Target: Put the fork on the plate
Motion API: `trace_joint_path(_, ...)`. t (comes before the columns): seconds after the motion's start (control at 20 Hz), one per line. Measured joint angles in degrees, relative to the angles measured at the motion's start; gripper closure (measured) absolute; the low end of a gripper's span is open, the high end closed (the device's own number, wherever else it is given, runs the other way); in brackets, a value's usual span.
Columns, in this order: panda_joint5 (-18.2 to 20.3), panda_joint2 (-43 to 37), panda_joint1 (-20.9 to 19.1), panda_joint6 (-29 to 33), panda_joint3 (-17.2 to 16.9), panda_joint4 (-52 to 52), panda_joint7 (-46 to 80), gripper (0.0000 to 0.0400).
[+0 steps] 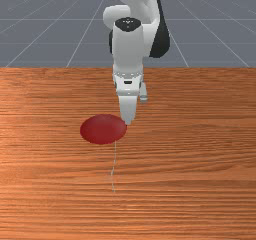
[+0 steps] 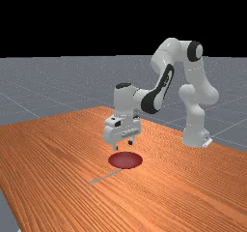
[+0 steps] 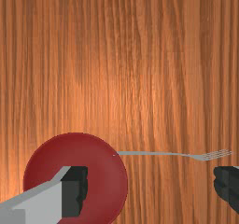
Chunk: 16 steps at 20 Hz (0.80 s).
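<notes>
Starting stage, by the look of it: no grasp made, fork not on the plate as asked. The fork (image 3: 149, 153) lies on the wooden table (image 1: 200, 184), running down from the red plate (image 1: 102, 129) toward the lower middle of the front view; in the far view it slants from the plate's near rim to the lower left, tines at the outer end. Handle tip meets the plate's rim; can't tell if it rests on it or just touches. Most of the fork is off the plate, so that contact shouldn't count as done. Gripper (image 2: 123, 145) is up in the air, fingers spread wide, nothing pinched; it sits just above the plate in the far view, and by the plate's upper right edge in the front view. Plate is left of centre in the front view, looks flat and ready. Left to do, likely all of it: line up over the fork, lower, close on it, lift, carry over, set down, release.
</notes>
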State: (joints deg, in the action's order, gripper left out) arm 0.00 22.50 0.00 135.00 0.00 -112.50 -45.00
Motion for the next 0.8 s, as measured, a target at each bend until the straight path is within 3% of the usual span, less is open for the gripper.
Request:
trace_joint_path(0.05, 0.0, 0.0, 0.0, 0.0, 0.0, 0.0, 0.0, 0.0151)
trace_joint_path(0.15, 0.8, -0.2, 0.0, -0.3, -0.2, -0.2, 1.8, 0.0056)
trace_joint_path(0.25, 1.1, -0.3, -0.1, -0.4, -0.3, -0.3, 2.4, 0.0021)
trace_joint_path(0.3, 3.2, -3.4, 0.3, -2.5, -1.6, -4.3, 9.9, 0.0168)
trace_joint_path(0.35, 5.6, -5.3, 0.0, -4.9, -2.9, -6.2, 17.5, 0.0258)
trace_joint_path(0.4, 8.2, -6.3, -0.3, -7.1, -4.2, -6.8, 25.3, 0.0313)
trace_joint_path(0.5, 14.3, -6.8, -0.8, -10.2, -6.1, -7.1, 41.5, 0.0367)
trace_joint_path(0.65, 23.6, -7.1, -1.5, -11.1, -7.7, -8.2, 60.4, 0.0393)
trace_joint_path(0.8, 26.9, -7.3, -1.9, -10.5, -7.9, -8.8, 64.7, 0.0398)
